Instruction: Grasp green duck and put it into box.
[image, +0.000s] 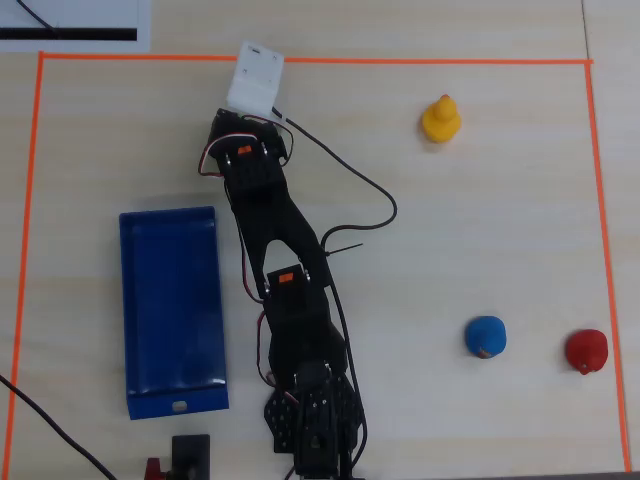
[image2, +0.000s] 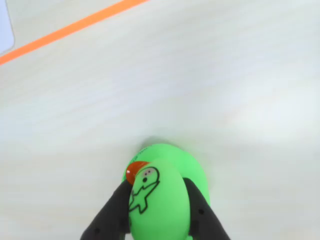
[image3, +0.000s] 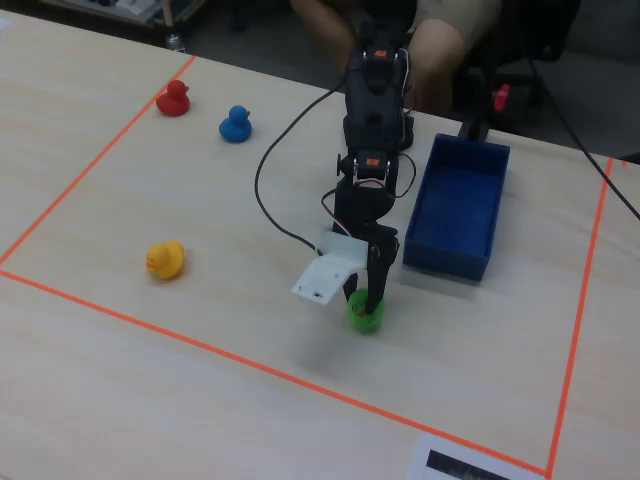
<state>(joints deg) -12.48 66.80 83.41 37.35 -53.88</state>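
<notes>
The green duck (image2: 161, 205) is lime green with an orange-red beak and a black drawn figure. It sits between my gripper's (image2: 157, 186) two black fingers (image2: 112, 215), which press on both its sides. In the fixed view the duck (image3: 366, 315) looks to rest on the table under the gripper (image3: 368, 296), just in front of the near end of the blue box (image3: 455, 210). In the overhead view the duck is hidden under the white wrist mount (image: 255, 78), and the open, empty box (image: 172, 300) lies left of the arm (image: 290, 300).
A yellow duck (image: 440, 118), a blue duck (image: 486, 336) and a red duck (image: 586, 350) stand apart on the right side of the overhead view. Orange tape (image: 300, 60) frames the work area. The arm's black cable (image: 370, 190) loops over the table.
</notes>
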